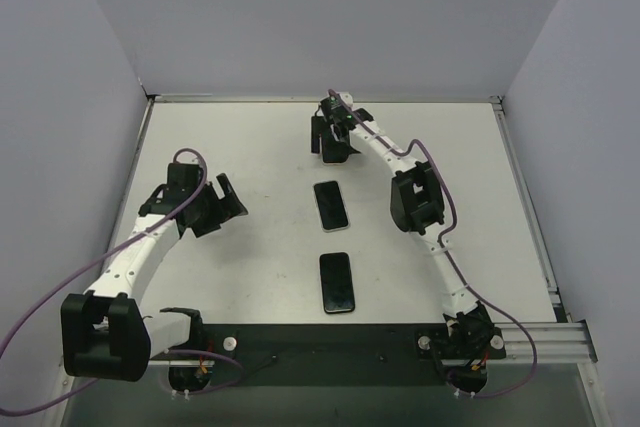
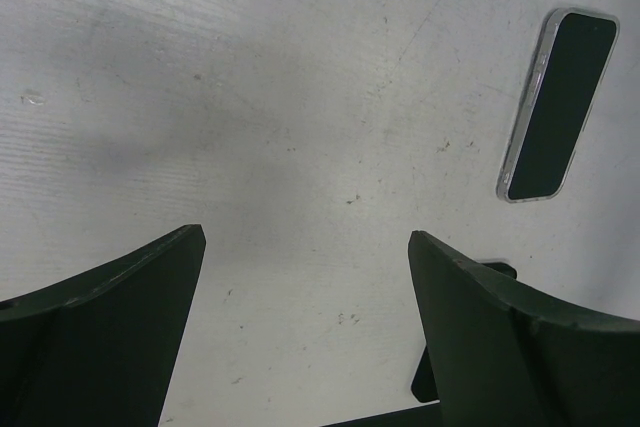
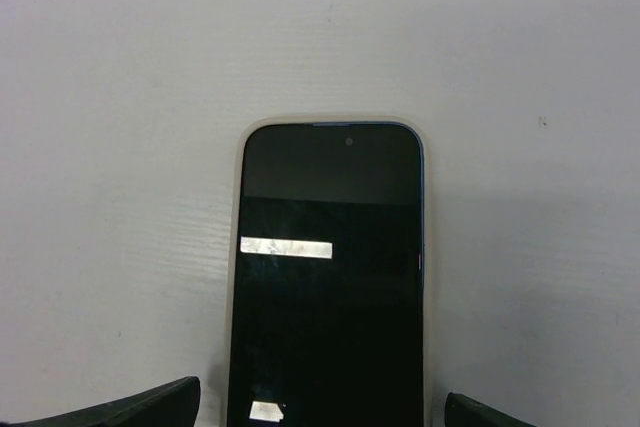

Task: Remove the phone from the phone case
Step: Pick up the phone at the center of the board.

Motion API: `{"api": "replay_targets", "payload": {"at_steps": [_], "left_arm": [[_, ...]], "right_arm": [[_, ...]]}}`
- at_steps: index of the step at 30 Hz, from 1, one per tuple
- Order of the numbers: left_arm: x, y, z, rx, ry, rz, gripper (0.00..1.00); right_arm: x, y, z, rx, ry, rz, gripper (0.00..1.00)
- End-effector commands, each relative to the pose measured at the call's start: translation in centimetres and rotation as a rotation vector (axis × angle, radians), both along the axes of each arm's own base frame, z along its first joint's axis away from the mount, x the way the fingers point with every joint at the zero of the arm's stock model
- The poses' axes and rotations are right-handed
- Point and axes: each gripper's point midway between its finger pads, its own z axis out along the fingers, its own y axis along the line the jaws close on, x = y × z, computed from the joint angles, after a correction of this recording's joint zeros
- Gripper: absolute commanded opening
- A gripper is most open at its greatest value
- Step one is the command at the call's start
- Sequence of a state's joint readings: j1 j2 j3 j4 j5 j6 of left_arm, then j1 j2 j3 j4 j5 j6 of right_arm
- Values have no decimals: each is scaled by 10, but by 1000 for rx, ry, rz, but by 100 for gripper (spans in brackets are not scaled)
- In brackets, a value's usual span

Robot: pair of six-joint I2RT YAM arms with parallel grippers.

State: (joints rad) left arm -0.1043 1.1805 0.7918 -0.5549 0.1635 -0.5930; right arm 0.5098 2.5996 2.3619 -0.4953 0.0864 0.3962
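- Gaping wide and empty, the left claw (image 2: 307,235) hangs over the white counter (image 2: 250,77); the black phone in its clear, pale-rimmed case (image 2: 558,105) lies flat ahead and to its right, well apart.
- The right claw (image 3: 322,395) is spread wide, gripping nothing; the cased phone lies screen-up between its fingertips.

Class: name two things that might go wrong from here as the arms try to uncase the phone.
The phone lies flat on the table, so the open right gripper may slip off its thin clear case. Another phone-like slab lies nearer the bases; the open left gripper might go for it instead.
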Motion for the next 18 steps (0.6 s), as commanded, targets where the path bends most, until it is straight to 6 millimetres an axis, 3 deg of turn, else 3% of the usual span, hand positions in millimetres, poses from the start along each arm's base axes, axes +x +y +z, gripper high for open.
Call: {"api": "replay_targets", "payload": {"at_steps": [1,3,11,15,17,18], "left_arm": [[21,-6,24,-24,-88,-10,95],[22,-7,23,-27,-83,-15,95],[21,-8,19,-26,-72,-22,95],[20,-8,19,-26,-71,-24,95],[19,-7,20,-23,-71,-24,95],[19,-7,20,-21,-69,-26,95]], "right_arm": [[-9,-17,-4,-97,39,-2,98],[-14,-15,-6,-114,53,28,93],[-15,-5,-4,-155,39,96,91],[-15,-5,-4,-157,39,96,81],[-15,-7,-6,-156,42,91,81],[-17,-6,-5,-152,49,94,86]]}}
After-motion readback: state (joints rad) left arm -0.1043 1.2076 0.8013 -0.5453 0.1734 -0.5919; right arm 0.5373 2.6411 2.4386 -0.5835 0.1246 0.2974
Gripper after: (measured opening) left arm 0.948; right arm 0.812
